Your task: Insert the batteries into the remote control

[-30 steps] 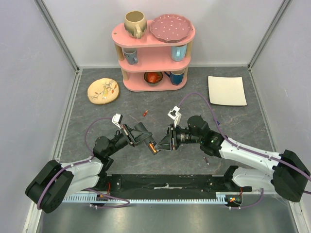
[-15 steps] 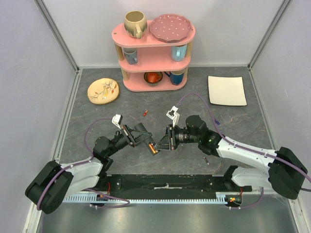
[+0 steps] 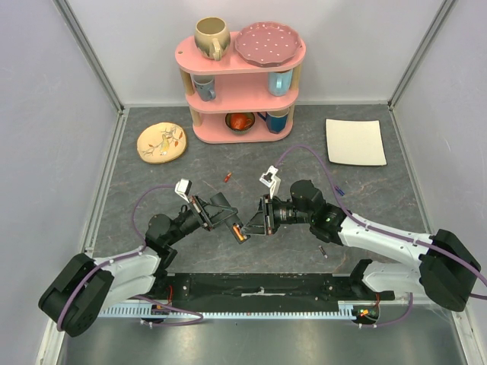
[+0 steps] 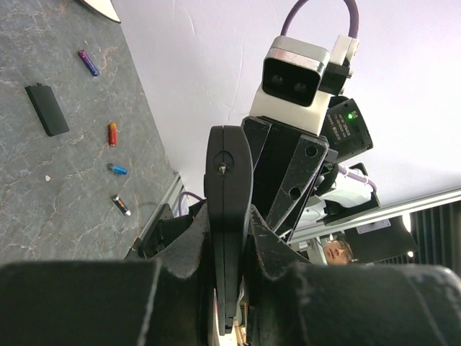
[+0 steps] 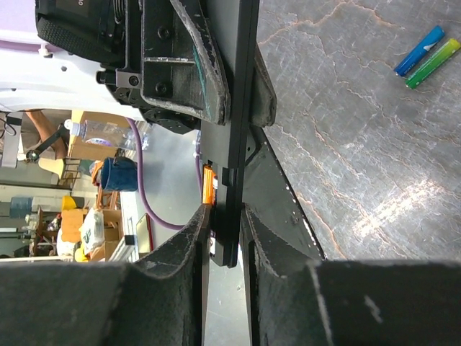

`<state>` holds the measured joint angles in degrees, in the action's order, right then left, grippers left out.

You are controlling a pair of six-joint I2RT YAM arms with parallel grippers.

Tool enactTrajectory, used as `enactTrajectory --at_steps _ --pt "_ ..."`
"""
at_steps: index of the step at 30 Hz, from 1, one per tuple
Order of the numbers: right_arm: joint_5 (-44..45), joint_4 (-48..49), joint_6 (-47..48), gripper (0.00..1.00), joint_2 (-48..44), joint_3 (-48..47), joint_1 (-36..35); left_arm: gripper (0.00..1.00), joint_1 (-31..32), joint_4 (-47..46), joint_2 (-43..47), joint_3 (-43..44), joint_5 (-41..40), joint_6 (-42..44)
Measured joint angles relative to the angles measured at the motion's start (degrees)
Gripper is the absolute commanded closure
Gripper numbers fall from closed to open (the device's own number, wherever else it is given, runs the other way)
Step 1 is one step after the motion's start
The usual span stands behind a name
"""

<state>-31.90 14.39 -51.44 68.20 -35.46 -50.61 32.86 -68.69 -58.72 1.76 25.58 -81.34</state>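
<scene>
The remote control (image 4: 229, 187) is a slim black bar seen edge-on, held above the table between both grippers. My left gripper (image 4: 229, 241) is shut on it. My right gripper (image 5: 225, 220) is shut on its other end (image 5: 241, 86). An orange battery (image 5: 209, 186) sits in the remote's slot and shows from above (image 3: 239, 231). In the top view the two grippers (image 3: 232, 220) (image 3: 256, 222) meet nose to nose at the table's middle. Loose batteries lie on the table: purple-blue (image 4: 88, 63), orange (image 4: 112, 134), blue (image 4: 117, 169), grey (image 4: 122, 205), and a blue and a green one (image 5: 426, 56).
A flat black cover piece (image 4: 47, 108) lies on the table near the loose batteries. A red battery (image 3: 227, 177) lies behind the grippers. A pink shelf (image 3: 242, 84) with cups and a plate stands at the back, a yellow dish (image 3: 161, 142) to its left, a white square plate (image 3: 354, 141) to its right.
The right arm has edged slightly left toward the left gripper. Both grippers keep their hold on the remote.
</scene>
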Motion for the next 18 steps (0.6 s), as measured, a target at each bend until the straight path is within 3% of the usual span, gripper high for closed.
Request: enactTrajectory --at_steps 6,18 --pt "0.68 -0.55 0.9 0.49 -0.13 -0.39 0.0 0.98 0.33 0.92 1.46 0.0 0.28 0.22" --pt "2.08 -2.43 2.1 0.49 -0.66 -2.25 0.0 0.98 0.76 4.13 3.65 0.17 0.96 1.95"
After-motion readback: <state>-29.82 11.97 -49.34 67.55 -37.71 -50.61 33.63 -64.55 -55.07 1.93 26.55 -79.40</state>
